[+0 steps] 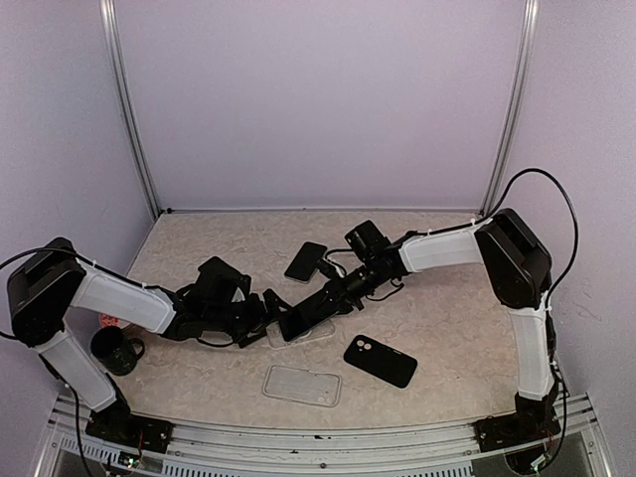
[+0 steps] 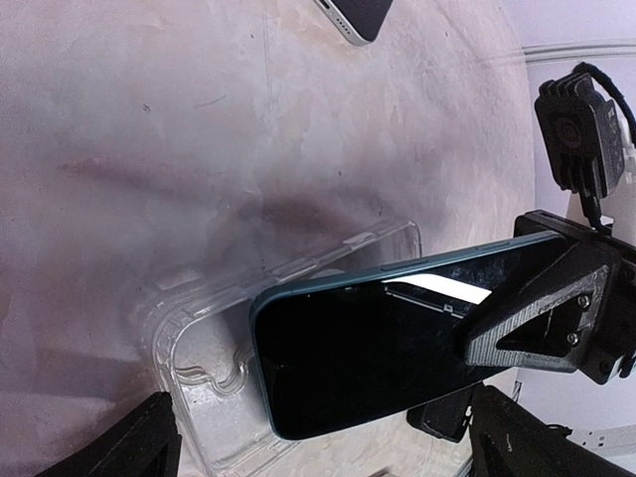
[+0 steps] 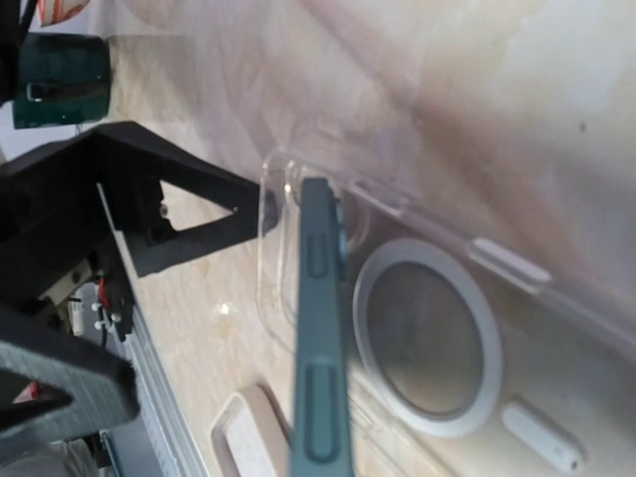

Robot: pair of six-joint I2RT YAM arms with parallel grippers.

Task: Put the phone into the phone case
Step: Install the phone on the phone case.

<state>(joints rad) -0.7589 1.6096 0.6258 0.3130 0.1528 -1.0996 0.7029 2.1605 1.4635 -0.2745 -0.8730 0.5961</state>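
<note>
1. Fingers of the right arm (image 2: 571, 273) are clenched on one short end of the phone (image 2: 368, 358). Fingers of the left arm (image 2: 149, 442) are released and spread wide, one either side of the near end of the phone case (image 2: 189, 298).
2. Location: the phone is held in the air, tilted over the case. The case lies near the middle of the counter (image 1: 447, 328).
3. Progress, as judged:
   - Done: the phone is lifted and positioned above the case. The case lies open side up, ring visible.
   - Left: lower the phone, align its corners, and press it in until the rim seats all round. No edge looks seated yet.
4. Orientation, top view: the long axis runs from 2 o'clock to 8 o'clock. The gripped end at 2 o'clock is raised. The free end at 8 o'clock dips toward the left arm. The dark glass face is up.
5. The case's long axis follows roughly the same line.
6. Contact between the free end and the case cannot be confirmed.
</note>
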